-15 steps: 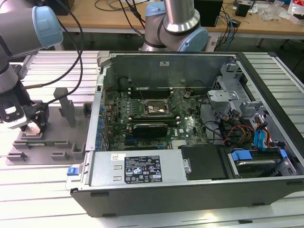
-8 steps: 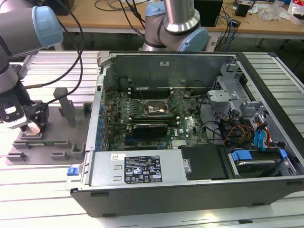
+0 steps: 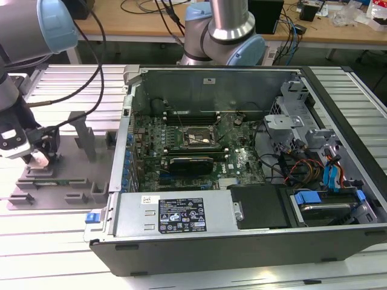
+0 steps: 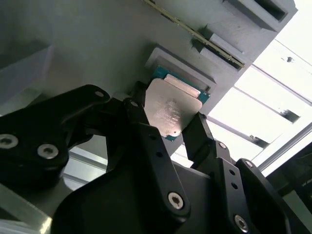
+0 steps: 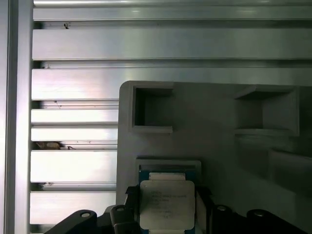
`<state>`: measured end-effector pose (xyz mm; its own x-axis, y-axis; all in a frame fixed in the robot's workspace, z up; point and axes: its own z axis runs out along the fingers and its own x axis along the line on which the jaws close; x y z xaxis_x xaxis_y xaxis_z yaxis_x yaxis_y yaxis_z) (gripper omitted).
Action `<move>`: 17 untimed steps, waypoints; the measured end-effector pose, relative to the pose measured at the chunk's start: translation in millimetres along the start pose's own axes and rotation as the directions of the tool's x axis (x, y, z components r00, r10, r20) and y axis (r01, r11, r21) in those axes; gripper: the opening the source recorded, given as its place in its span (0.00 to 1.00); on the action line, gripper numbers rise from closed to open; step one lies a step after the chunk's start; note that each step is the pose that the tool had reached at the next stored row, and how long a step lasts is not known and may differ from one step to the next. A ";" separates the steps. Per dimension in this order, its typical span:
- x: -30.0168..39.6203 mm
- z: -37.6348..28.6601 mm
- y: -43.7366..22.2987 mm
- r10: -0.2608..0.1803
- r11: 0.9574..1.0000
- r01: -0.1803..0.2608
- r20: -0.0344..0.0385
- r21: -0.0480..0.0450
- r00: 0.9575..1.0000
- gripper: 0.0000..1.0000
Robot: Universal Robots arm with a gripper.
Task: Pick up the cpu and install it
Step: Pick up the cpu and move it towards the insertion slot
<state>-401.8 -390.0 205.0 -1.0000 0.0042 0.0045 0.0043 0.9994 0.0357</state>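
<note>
In the exterior view, the gripper is down on the grey tray at the exterior view's left, on the slatted desk. One open computer case lies beside it, its socket frame uncovered.

In the second wrist view, the gripper has its two fingers drawn in against opposite edges of the one cpu, clamping it narrowly.

In the first wrist view, the cpu sits in a tray recess, with two square pockets near it.
</note>
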 end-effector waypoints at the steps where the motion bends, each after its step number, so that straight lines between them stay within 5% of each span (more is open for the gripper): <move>1: 0.0 -1.8 0.1 0.000 1.000 0.000 0.000 0.000 1.000 0.55; 17: 0.3 -60.6 2.2 0.000 1.000 0.000 0.000 0.002 1.000 0.55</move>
<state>-401.8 -390.0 265.7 -1.0000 0.0043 0.0045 0.0045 0.9994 0.0342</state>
